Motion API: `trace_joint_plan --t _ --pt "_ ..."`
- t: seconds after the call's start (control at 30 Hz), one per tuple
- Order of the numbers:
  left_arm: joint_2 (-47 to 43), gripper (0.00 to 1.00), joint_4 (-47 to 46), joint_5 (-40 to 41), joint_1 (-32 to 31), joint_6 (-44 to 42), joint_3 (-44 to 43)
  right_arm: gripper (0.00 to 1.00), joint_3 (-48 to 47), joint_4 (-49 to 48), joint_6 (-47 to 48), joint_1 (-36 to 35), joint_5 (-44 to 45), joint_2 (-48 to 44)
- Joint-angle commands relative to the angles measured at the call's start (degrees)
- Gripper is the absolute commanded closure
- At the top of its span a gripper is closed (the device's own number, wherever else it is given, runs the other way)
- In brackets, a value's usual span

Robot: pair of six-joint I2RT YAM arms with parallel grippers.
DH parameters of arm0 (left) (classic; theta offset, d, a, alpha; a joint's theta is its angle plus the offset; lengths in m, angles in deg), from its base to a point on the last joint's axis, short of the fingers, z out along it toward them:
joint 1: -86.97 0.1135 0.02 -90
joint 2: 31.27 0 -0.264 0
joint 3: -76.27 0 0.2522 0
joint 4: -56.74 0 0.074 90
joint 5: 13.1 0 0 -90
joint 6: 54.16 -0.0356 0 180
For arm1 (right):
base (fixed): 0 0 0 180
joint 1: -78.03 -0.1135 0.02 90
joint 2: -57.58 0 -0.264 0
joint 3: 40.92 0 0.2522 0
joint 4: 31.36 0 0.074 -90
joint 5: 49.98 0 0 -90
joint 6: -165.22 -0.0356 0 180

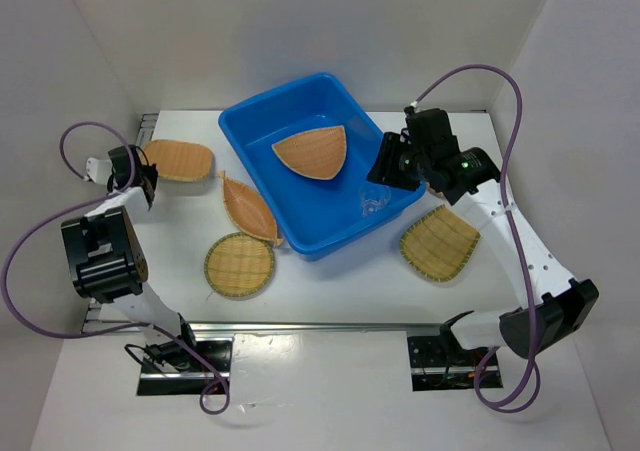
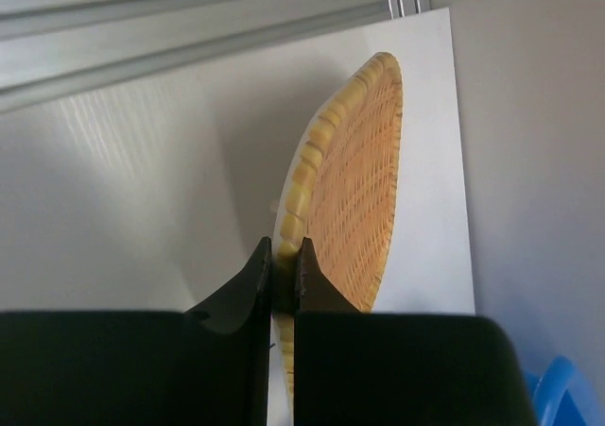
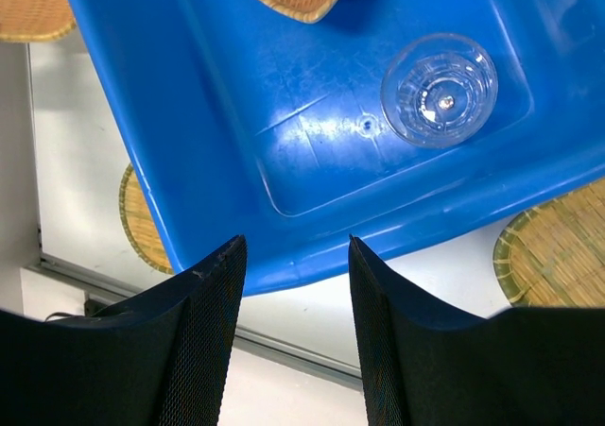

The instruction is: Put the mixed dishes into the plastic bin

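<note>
The blue plastic bin (image 1: 290, 106) stands mid-table and holds a fan-shaped woven tray (image 1: 313, 153) and a small clear cup (image 1: 372, 203). My left gripper (image 1: 148, 176) is at the far left, shut on the rim of an oval woven tray (image 1: 182, 159). In the left wrist view the fingers (image 2: 282, 265) pinch that tray's edge (image 2: 352, 185). My right gripper (image 1: 392, 166) is open and empty over the bin's right rim. In the right wrist view it (image 3: 295, 256) hangs above the bin's near wall (image 3: 217, 95), with the cup (image 3: 439, 90) on the bin floor.
A leaf-shaped tray (image 1: 248, 209) leans by the bin's left wall. A round tray (image 1: 240, 264) lies in front of it. A fan-shaped tray (image 1: 440, 241) lies right of the bin. White walls enclose the table on three sides.
</note>
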Motion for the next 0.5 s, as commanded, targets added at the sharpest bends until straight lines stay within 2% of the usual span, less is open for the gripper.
trace_joint_plan --t 0.0,0.13,0.27,0.47 --pt "-3.18 1.00 1.07 3.95 0.21 -4.02 -3.06 0.47 -0.33 1.44 0.99 -0.14 0.04 -2.64" --pt "-5.28 1.00 1.07 2.64 0.21 -5.35 -5.00 0.47 0.72 1.44 1.52 -0.14 -0.49 -3.86" --pt "-8.45 1.00 -0.25 -2.81 0.21 -5.35 -7.01 0.47 2.04 1.97 2.05 -0.14 -1.01 -4.40" --pt "-12.75 1.00 3.09 -6.68 0.21 -6.58 -14.13 0.47 3.79 1.97 2.66 -0.14 -1.54 -6.15"
